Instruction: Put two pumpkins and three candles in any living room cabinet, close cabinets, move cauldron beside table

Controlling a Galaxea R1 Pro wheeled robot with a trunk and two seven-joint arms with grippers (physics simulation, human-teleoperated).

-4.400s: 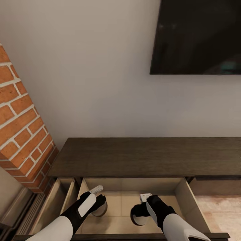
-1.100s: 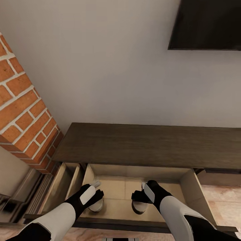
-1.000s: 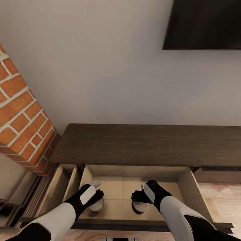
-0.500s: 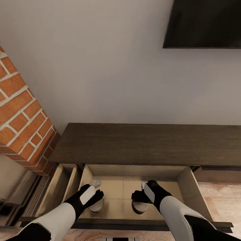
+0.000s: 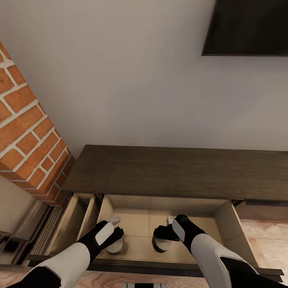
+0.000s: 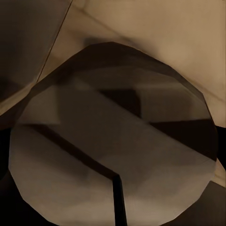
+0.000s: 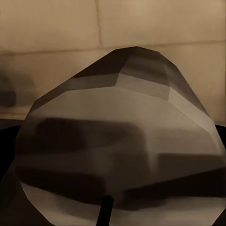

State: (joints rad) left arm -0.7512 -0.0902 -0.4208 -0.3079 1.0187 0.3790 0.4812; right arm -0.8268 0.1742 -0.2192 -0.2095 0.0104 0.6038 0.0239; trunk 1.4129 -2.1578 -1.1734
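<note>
Gleaming rounded candles (image 5: 115,245) in beige drawer (image 5: 224,218)

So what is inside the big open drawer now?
The drawer holds two pale round candles, one under the left hand, one under the right hand. The hands cover their tops; its front edge is partly hidden by the arms.

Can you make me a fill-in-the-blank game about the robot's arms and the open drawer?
1. Both robot arms reach down into the open beige drawer of the long dark ______ wooden cabinet.
2. The pale round candle sits under the ______ gripper.
3. The chimney beside the cabinet is built of red ______.
4. The big flat screen on the wall is ______ in colour.

Missing words: brown; left; brick; black
</note>
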